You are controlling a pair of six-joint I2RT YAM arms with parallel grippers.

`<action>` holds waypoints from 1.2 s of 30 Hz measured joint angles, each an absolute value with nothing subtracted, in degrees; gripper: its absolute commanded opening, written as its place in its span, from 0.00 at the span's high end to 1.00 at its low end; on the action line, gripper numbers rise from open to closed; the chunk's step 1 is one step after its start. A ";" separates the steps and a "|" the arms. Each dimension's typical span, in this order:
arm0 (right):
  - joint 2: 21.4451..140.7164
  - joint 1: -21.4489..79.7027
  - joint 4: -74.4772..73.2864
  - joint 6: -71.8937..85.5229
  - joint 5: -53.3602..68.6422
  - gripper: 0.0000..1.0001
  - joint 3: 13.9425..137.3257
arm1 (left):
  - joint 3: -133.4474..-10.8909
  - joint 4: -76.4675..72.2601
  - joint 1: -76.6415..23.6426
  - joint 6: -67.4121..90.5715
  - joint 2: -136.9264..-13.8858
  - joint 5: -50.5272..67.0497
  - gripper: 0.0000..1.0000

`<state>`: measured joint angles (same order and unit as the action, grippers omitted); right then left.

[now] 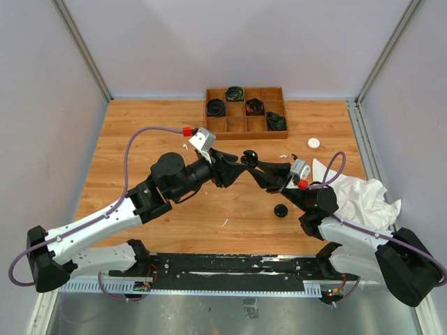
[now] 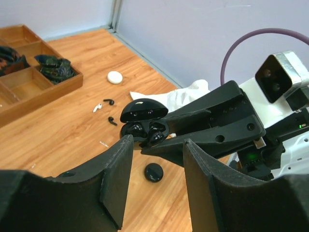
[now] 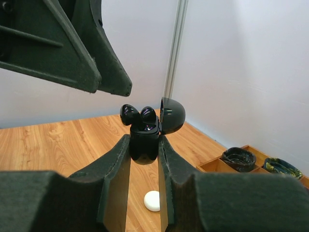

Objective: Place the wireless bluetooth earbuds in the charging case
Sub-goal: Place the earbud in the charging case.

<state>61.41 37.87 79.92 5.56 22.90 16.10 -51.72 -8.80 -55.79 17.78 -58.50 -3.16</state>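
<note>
Looking at the middle of the table [image 1: 140,132], we find the two arms meeting nose to nose above the wood. Our right gripper [image 3: 144,140] is clamped on the charging case [image 3: 144,152], a small glossy black shell pinched by its lower half between the two fingers and held up off the table. Its lid [image 3: 172,115] is swung open to one side, and two black earbuds [image 3: 129,115] sit side by side in the wells, their rounded heads showing above the rim. Our left gripper [image 2: 158,144] hovers just beside the case with its jaws apart and nothing between them; its fingertips [image 2: 120,159] are close to the case but not touching it. Down on the table lie three loose earbuds [image 2: 109,102], one white and two black, near each other and beyond the held case in the left wrist view. A white round case [image 2: 115,77] lies farther back, a black round puck [image 2: 154,172] lies on the wood below the grippers, and a crumpled white cloth [image 2: 186,93] is spread on the right side. At the far edge stands a wooden tray [image 2: 46,91] with crumpled dark cloth-like bundles in some of its compartments.
</note>
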 measured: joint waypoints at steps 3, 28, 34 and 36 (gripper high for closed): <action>61.41 37.87 79.92 5.54 22.90 0.98 16.10 | -51.72 -7.57 -55.09 19.42 -58.57 -2.15 0.50; 61.41 37.87 79.92 5.58 22.96 0.98 16.10 | -55.29 -7.40 -52.66 25.17 -63.94 10.90 0.50; 61.41 37.87 79.92 5.58 23.00 0.98 16.10 | -56.34 -7.05 -52.66 25.15 -64.53 11.29 0.47; 61.41 37.87 79.92 5.58 23.00 0.98 16.10 | -57.14 -6.61 -52.62 24.88 -64.55 11.20 0.47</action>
